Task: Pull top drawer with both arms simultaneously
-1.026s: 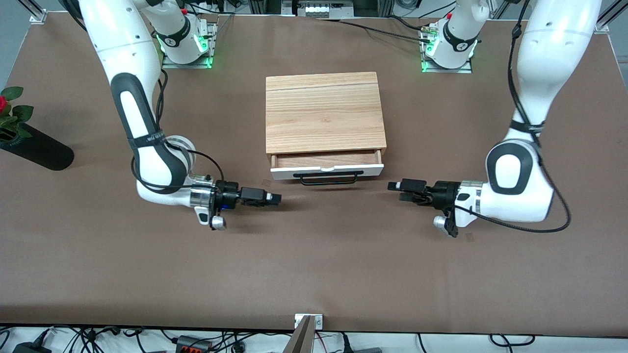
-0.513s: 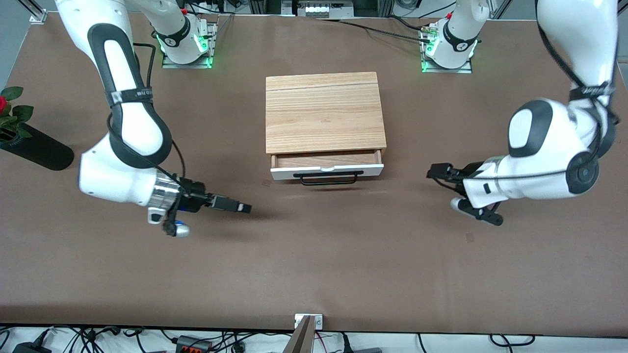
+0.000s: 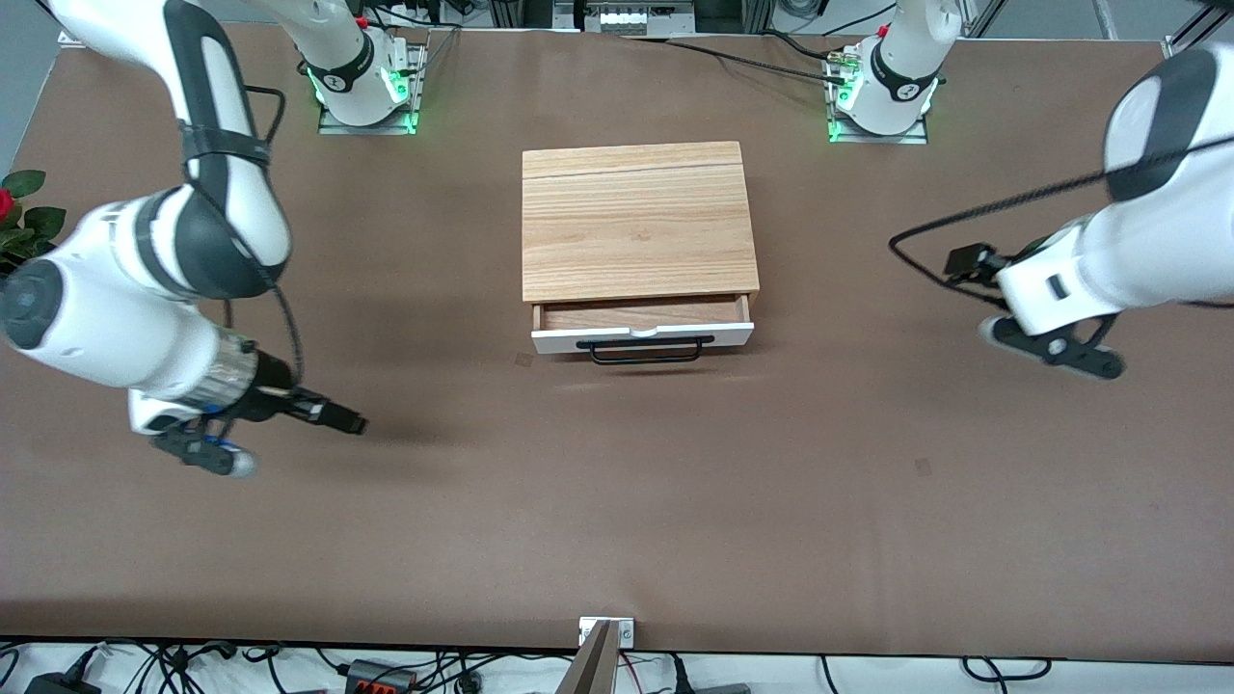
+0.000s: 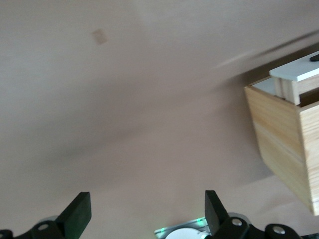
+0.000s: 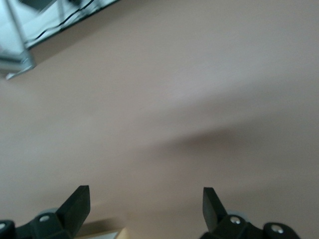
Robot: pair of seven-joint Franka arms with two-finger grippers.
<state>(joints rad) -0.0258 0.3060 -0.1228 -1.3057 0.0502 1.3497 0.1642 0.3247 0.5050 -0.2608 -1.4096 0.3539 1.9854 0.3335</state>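
A brown table fills the scene, bare across its near stretch. Over that surface toward the right arm's end, the right gripper hangs in the air with nothing held; in the right wrist view its two fingers stand wide apart over plain brown table. Farther back, at the middle of the table, sits a low cabinet with a light wood-grain top. The top drawer is at the cabinet's near face, pulled out a little so that a strip of its wooden inside shows, and its thin black bar handle juts toward the front camera. The left gripper is up over the table at the left arm's end, well apart from the drawer, its fingers spread wide and empty. At the table's edge by the right arm's end lies a dark vase with a red flower.
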